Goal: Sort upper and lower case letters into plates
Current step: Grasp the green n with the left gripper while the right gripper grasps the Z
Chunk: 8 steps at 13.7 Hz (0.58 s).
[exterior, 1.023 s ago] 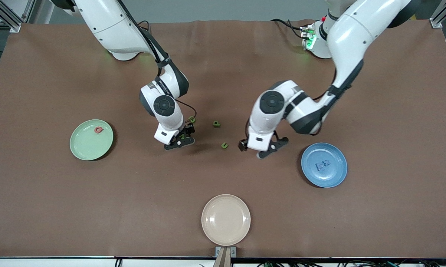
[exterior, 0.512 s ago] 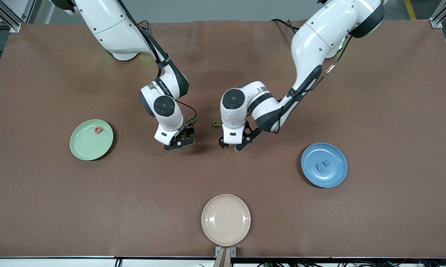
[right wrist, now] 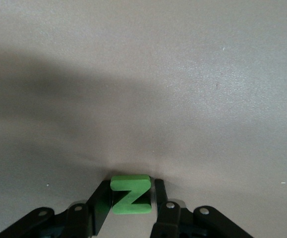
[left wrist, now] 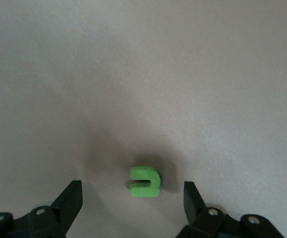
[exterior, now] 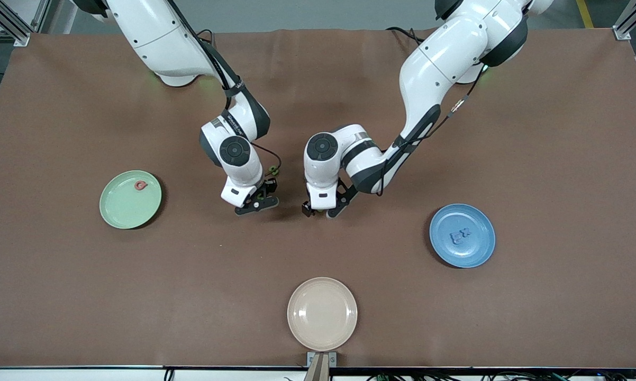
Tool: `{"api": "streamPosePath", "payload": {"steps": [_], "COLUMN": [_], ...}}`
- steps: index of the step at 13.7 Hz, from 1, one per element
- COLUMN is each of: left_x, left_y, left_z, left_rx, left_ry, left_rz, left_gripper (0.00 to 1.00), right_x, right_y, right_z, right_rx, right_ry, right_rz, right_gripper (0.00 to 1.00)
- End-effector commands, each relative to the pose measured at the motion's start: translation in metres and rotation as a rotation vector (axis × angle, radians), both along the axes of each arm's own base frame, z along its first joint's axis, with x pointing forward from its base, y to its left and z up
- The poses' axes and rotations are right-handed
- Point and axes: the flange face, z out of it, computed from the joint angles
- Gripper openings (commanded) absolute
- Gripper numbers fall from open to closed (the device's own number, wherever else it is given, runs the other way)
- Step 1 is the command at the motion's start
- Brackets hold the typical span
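Note:
My right gripper (exterior: 257, 202) is low at the table's middle, shut on a green Z (right wrist: 130, 194); it shows in its wrist view (right wrist: 130, 198). My left gripper (exterior: 318, 210) is open just beside it, over a small green U-shaped letter (left wrist: 145, 181) that lies on the table between its fingers (left wrist: 74, 193). Another green letter (exterior: 273, 170) lies beside the right wrist. The pale green plate (exterior: 122, 211) holds a pink-red letter (exterior: 140, 185). The blue plate (exterior: 477, 248) holds two blue letters (exterior: 458, 236). Other letters are hidden.
A beige plate (exterior: 322, 313) sits at the table's edge nearest the front camera. The two arms' wrists stand close together over the brown table's middle.
The left arm has swung from beside the blue plate toward the table's middle, covering two green letters. The right gripper has stayed put.

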Motion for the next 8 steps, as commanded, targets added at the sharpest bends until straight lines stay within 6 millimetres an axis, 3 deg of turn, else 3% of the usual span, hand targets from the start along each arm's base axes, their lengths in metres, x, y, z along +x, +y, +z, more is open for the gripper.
{"api": "streamPosePath", "payload": {"steps": [1,3,5,8], "left_x": [0.002,0.005,0.009,0.012], "left_y": [-0.009,-0.007,-0.002,0.003], "left_z": [-0.002,-0.003,-0.005,-0.008], "left_rx": [-0.009,-0.01,-0.001,0.01], "left_ry": [-0.004,-0.006,-0.007,-0.013], "left_rz": [0.021,0.025,0.031,0.037], "left_gripper": [0.89,0.82,0.73,0.68], "right_x": [0.001,0.002,0.003,0.018], "right_y": [-0.004,-0.007,-0.01,-0.041], "right_z": [-0.013,-0.013,0.001,0.051], "right_rx": [-0.009,-0.01,-0.02,-0.052], "right_ry": [0.012,0.014,0.024,0.056], "right_rz": [-0.005,-0.017,-0.024,-0.067], "right_gripper": [0.26,0.2,0.2,0.2]}}
